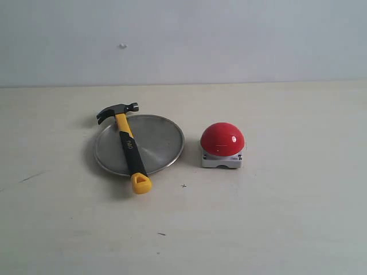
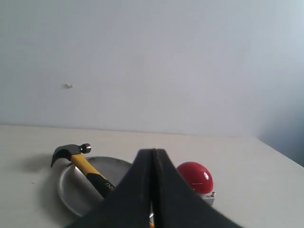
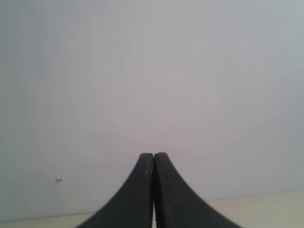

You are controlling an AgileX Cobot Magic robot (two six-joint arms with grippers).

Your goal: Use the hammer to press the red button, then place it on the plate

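Resting across round silver metal plate (image 1: 163, 140): claw hammer w/ yellow-black handle (image 1: 129, 146); red dome button (image 1: 222, 138) beside plate. L gripper (image 2: 153, 151), R gripper (image 3: 153, 154) pinched shut, empty. Placement looks done; next: retract arms.

The hammer (image 1: 129, 148) lies slantwise across the left part of the plate (image 1: 163, 140), head over the far rim and yellow end out past the near rim, leaving the plate's right half bare. The red button (image 1: 222, 139) stands just right of the plate, with only a narrow strip of worktop (image 1: 275, 217) between them. In front, to both sides and behind up to the wall (image 1: 229, 40), the worktop lies open to a reach.
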